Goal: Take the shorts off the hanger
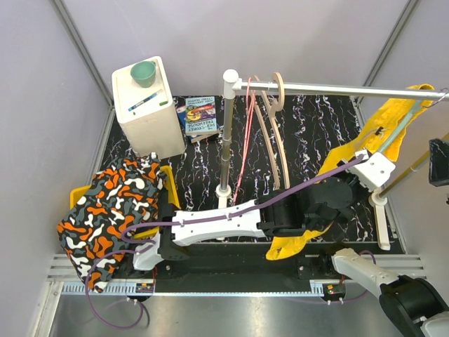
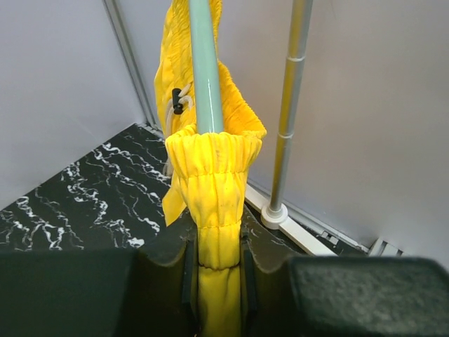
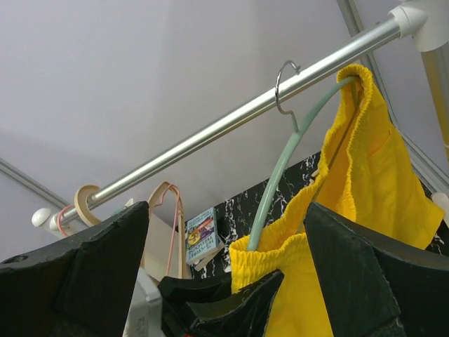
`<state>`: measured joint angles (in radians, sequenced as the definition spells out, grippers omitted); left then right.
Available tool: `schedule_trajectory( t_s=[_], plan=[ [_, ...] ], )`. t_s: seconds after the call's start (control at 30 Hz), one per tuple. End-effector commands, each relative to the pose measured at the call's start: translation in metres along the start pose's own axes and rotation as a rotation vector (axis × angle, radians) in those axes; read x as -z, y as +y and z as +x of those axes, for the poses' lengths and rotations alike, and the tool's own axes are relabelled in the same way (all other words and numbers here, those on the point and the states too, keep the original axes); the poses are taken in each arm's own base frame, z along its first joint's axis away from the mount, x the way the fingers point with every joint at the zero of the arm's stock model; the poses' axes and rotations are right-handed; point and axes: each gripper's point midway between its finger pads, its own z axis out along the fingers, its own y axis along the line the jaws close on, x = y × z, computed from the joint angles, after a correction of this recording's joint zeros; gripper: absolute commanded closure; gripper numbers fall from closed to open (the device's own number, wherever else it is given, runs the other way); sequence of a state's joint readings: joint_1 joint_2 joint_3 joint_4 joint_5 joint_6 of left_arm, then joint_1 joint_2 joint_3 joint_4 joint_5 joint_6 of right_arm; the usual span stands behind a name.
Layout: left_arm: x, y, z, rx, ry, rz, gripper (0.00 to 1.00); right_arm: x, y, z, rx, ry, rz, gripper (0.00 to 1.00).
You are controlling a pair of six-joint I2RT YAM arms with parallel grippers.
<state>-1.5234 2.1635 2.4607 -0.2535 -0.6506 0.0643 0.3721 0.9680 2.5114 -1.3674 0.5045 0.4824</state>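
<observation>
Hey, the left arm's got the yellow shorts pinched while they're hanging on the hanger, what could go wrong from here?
1. The shorts have their waistband stretched over the hanger, so a pull by the left gripper may drag the hanger along instead of freeing the fabric.
2. The hook only hangs over the rail. It could slide or lift off, since the open right gripper isn't steadying it.

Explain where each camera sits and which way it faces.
Top external: above and behind, looking down on the table; left arm and right arm show.
Left wrist: faces along the green hanger; left gripper pinches the yellow shorts.
Right wrist: high, looking across at the rail; open right gripper frames it.
All share shorts and hanger.
</observation>
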Motion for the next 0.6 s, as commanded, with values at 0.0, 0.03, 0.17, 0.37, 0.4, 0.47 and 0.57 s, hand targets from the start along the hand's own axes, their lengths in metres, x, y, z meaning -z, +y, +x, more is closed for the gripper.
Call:
schedule_trajectory(
  t_s=[0.0, 0.03, 0.17, 0.37, 0.4, 0.47, 0.57],
  plan=[
    [0.06, 0.042, -0.135, 0.124, -0.258, -0.043, 1.0, -0.016, 0.005, 0.021, 0.057, 0.082, 0.0, 0.0],
    [0.069, 0.046, -0.144, 0.124, -0.27, -0.045, 1.0, -0.016, 0.006, 0.022, 0.063, 0.087, -0.003, 0.0],
    [0.09, 0.058, -0.158, 0.16, -0.271, -0.035, 1.0, -0.021, 0.017, 0.036, 0.109, 0.145, -0.063, 0.0],
    [0.113, 0.061, -0.148, 0.204, -0.193, 0.04, 1.0, -0.029, 0.031, 0.055, 0.155, 0.226, -0.13, 0.0],
    [0.123, 0.064, -0.152, 0.212, -0.19, 0.072, 1.0, -0.031, 0.032, 0.057, 0.172, 0.232, -0.135, 0.0],
    [0.126, 0.052, -0.133, 0.211, -0.148, 0.134, 1.0, -0.033, 0.032, 0.061, 0.197, 0.245, -0.14, 0.01],
    [0.141, 0.056, -0.127, 0.255, -0.107, 0.165, 1.0, -0.039, 0.028, 0.065, 0.253, 0.254, -0.126, 0.07]
  ],
)
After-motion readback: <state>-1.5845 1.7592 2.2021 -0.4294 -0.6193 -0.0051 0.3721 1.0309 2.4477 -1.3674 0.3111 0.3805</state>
